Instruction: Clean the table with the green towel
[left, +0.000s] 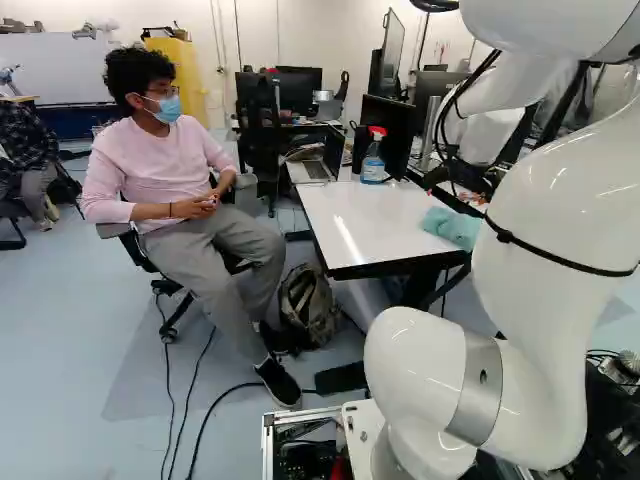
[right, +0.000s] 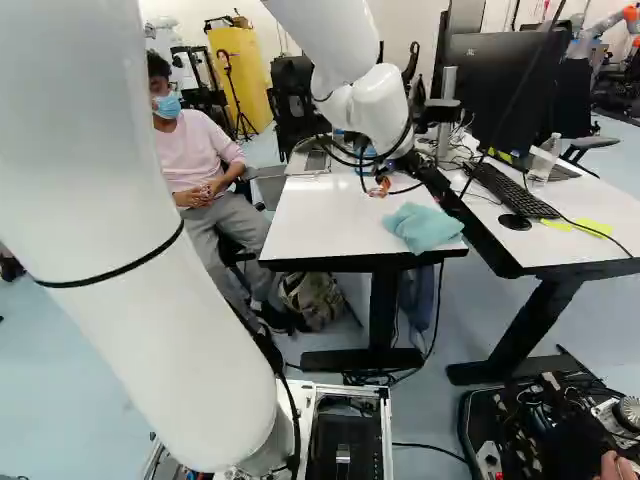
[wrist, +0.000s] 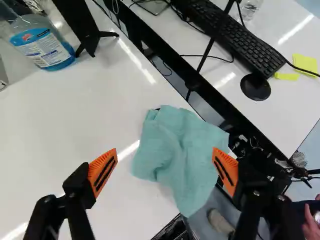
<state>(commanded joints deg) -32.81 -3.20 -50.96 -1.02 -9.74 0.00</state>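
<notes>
In the left base view, I see the shiny white table with a black edge (left: 345, 235). The crumpled, soft green cloth towel (left: 453, 227) sits at its corner, near my big white arm (left: 545, 190). At the table's far end stands a clear plastic spray bottle with blue liquid and a red top (left: 373, 163).

In the right base view, my black claw with orange pads (right: 380, 188) is over the table, just past the towel. Beside the table is a second white table (right: 600, 210), with a long black keyboard (right: 511, 190) on it.

In the wrist view, my claw (wrist: 165, 151) is wide, holding nothing. The towel lies under it, poking over the table's edge.
</notes>
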